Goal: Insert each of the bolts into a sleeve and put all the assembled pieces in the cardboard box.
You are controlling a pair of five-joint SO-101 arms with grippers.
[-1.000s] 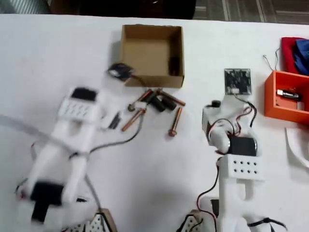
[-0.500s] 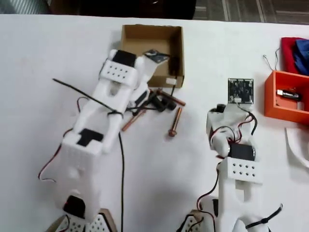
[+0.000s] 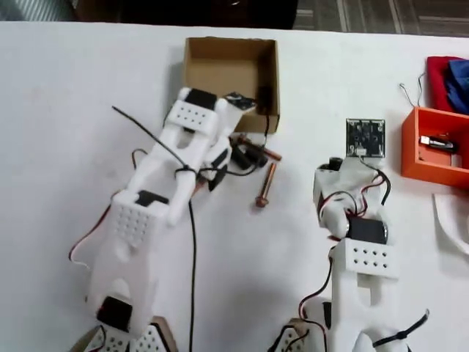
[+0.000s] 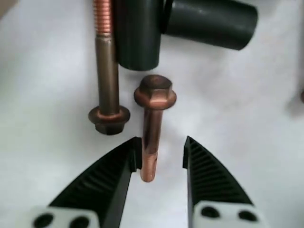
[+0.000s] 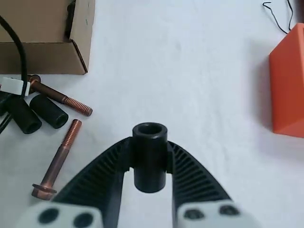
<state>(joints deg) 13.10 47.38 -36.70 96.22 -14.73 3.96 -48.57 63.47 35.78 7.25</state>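
Bolts and sleeves lie in a small heap on the white worktop [image 3: 58,88], just below the lower edge of the cardboard box [image 3: 231,42], which sits open at upper centre of the high view. The left arm stretches from the lower left corner up to that heap. In its wrist view the left hand [image 4: 161,152] is spread apart, its two fingers on either side of the plain end of a copper bolt [image 4: 153,123]. One finger is right against the shank and the other stands clear of it. A second bolt [image 4: 108,90] lies alongside, and two black sleeves [image 4: 137,38] rest just past the bolt heads.

The right arm stands right of centre. The right hand [image 5: 148,154] is clamped on a black sleeve [image 5: 149,164], held with its open bore facing the camera and above bare worktop. A loose bolt [image 3: 266,185] lies by itself between the heap and this arm.

At the right edge sits an orange bin [image 3: 432,158], and bare worktop lies between it and the box.
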